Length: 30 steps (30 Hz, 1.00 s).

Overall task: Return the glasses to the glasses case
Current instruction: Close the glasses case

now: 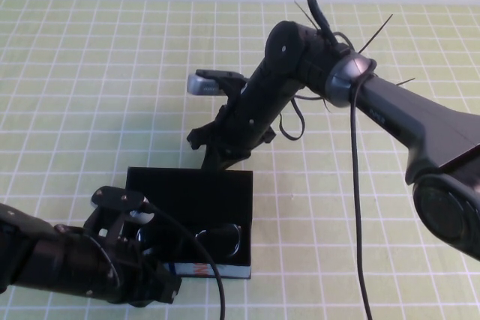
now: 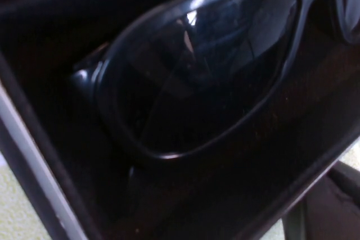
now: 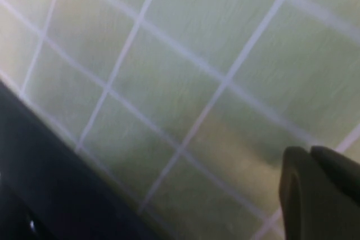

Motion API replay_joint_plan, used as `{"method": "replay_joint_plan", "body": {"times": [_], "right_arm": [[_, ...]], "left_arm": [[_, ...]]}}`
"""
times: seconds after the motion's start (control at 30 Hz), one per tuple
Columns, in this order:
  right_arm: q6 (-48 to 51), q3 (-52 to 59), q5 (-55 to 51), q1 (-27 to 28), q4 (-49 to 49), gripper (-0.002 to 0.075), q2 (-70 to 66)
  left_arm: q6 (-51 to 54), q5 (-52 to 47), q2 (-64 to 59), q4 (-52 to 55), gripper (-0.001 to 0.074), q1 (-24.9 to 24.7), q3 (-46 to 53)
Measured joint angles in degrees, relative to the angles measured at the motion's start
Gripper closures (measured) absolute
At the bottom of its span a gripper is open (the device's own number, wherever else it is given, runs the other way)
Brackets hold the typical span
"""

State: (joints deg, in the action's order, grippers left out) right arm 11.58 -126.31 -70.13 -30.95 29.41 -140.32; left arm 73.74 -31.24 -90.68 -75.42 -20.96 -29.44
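Observation:
The glasses case (image 1: 187,185) lies open at the near middle of the table, its blue-white front with an orange mark (image 1: 214,269) facing me. The black glasses (image 1: 217,240) lie inside it. In the left wrist view one lens (image 2: 202,66) fills the picture, lying on the black lining beside the case wall (image 2: 34,161). My left gripper (image 1: 150,249) is at the case's left near corner, and it shows just outside the wall in the left wrist view (image 2: 329,206). My right gripper (image 1: 212,157) is shut and empty just behind the case's far edge, low over the mat (image 3: 312,189).
The table is covered by a green mat with a white grid (image 1: 90,73). The right arm (image 1: 390,110) reaches in from the right with loose cables (image 1: 356,185) hanging over the mat. The case's dark edge (image 3: 50,184) shows in the right wrist view.

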Motion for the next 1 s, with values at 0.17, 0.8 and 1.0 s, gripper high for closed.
{"method": "replay_joint_plan", "body": {"times": [0.17,0.8,1.0], "right_arm": [[1.2,3.6,0.0,-0.7,0.1,0.0737,2.0],[2.5,12.4,0.0,-6.1,-0.2,0.0737,11.1],[2.8,19.1,0.1,-6.4,-0.6,0.0737,16.4]], "left_arm": [[0.0,0.1,0.0,0.0,0.0738,0.0,-0.1],[0.0,1.1,0.0,0.0,0.0738,0.0,-0.3],[0.0,1.5,0.2,0.0,0.0738,0.0,-0.3]]}}
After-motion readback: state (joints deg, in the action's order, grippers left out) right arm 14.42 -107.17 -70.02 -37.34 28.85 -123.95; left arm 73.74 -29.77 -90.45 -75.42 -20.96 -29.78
